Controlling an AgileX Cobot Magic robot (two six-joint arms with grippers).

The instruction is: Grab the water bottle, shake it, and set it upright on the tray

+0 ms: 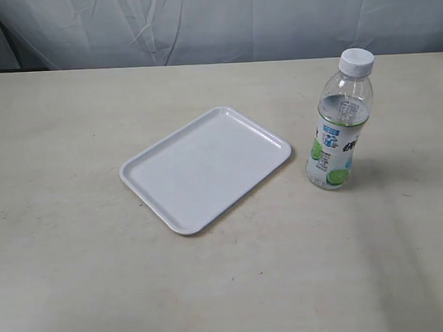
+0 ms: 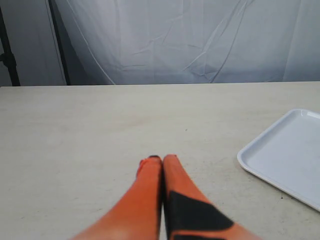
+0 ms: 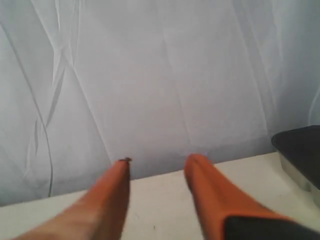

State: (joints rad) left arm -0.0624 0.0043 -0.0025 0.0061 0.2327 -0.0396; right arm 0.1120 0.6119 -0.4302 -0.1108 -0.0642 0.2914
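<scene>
The water bottle stands upright on the table, right of the white tray, a small gap between them. Its white cap is on and the lime label faces the camera. Neither gripper shows in the exterior view. In the left wrist view my left gripper is shut, its orange fingers pressed together with nothing between them, well above bare table; a corner of the tray lies off to one side. In the right wrist view my right gripper is open and empty, pointing at the backdrop; the bottle is out of that view.
A wrinkled white cloth backdrop hangs behind the table's far edge. A dark box-like object sits at the edge of the right wrist view. Pale tabletop spreads around the tray and bottle.
</scene>
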